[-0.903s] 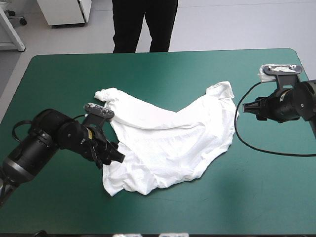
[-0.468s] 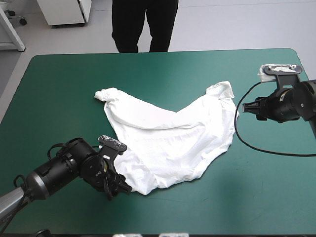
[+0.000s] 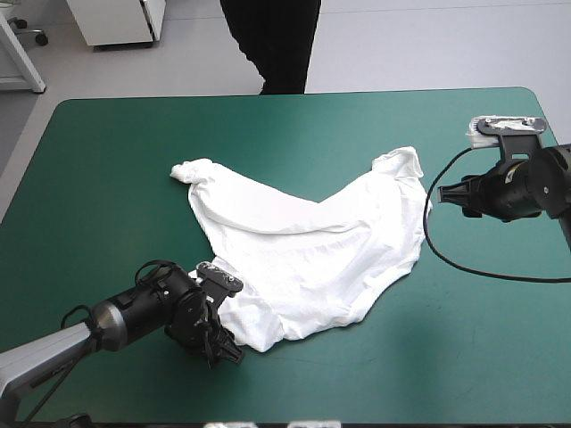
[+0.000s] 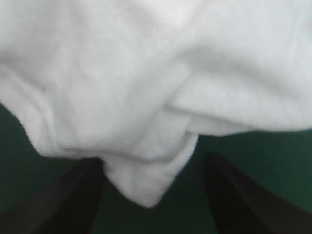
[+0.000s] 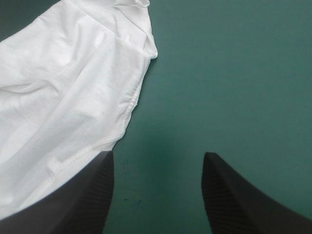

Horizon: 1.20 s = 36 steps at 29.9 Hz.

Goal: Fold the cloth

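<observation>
On teal-green tabletop [image 3: 116, 152] lies white T-shirt [image 3: 303, 259], rumpled. Left end effector [image 4: 151, 163] apart, straddling its corner. Right end effector [image 5: 158, 156] apart, beside it.

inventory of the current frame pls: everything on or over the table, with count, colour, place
White short-sleeved T-shirt: 1, white, spread loosely and wrinkled around mid-table.
Table with teal-green cover: 1, teal-green, under everything.
Left gripper: 1, black fingers, open, at the T-shirt's near-left corner, with the corner's tip between the fingers.
Right gripper: 1, black fingers, open, over bare cover just off the T-shirt's right edge, holding nothing.
</observation>
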{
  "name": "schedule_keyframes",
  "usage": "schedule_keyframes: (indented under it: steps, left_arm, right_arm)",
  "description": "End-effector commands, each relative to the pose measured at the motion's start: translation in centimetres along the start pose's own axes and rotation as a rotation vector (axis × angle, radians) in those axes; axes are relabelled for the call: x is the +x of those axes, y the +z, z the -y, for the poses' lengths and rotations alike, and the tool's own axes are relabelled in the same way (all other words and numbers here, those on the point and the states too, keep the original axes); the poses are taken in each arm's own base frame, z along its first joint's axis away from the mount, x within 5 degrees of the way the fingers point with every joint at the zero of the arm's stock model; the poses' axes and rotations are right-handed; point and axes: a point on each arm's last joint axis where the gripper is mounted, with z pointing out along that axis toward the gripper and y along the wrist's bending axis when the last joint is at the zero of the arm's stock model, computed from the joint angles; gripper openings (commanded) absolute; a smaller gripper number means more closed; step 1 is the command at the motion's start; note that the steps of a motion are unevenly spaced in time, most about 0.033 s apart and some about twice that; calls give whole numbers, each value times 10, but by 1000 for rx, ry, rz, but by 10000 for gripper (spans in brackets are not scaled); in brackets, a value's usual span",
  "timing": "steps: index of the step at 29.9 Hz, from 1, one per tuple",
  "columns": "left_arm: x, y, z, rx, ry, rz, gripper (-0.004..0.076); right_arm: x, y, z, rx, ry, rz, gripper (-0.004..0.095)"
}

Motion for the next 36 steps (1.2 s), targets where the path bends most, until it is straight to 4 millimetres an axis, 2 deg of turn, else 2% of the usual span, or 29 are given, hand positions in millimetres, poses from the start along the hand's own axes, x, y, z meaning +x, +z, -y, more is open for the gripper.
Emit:
schedule_keyframes:
  steps: [1,3,5,7,9,10,13,18,22,28,36]
  left_arm:
    - [-12,5,3,11,0,44,447]
    - [-15,13,4,10,0,25,429]
    - [-17,20,5,6,8,-1,353]
    - [-17,24,6,9,15,-16,225]
    - [-18,24,6,8,19,-9,49]
    - [-19,24,5,5,23,-5,-12]
    - [-19,23,6,6,20,-1,-9]
    - [-19,23,5,3,23,-2,-9]
    - [-17,23,5,5,19,-17,-9]
    - [-16,23,5,6,18,-28,-9]
    - [-16,23,5,4,18,-35,-9]
  right_arm:
    - [-4,-16,3,-2,6,89,509]
    - [-4,-16,3,-2,6,89,509]
    - [-3,-16,3,-2,6,87,508]
    - [-3,-16,3,-4,7,81,509]
    - [-2,-15,3,-2,7,69,509]
    - [-2,-14,3,0,5,59,509]
    - [-1,-9,2,-7,0,30,525]
    - [-7,16,-6,-59,16,-49,529]
    - [-9,55,-9,-52,0,-144,529]
    - [-18,115,-14,-50,-13,-168,529]
    - [-18,176,-18,-47,-23,-252,526]
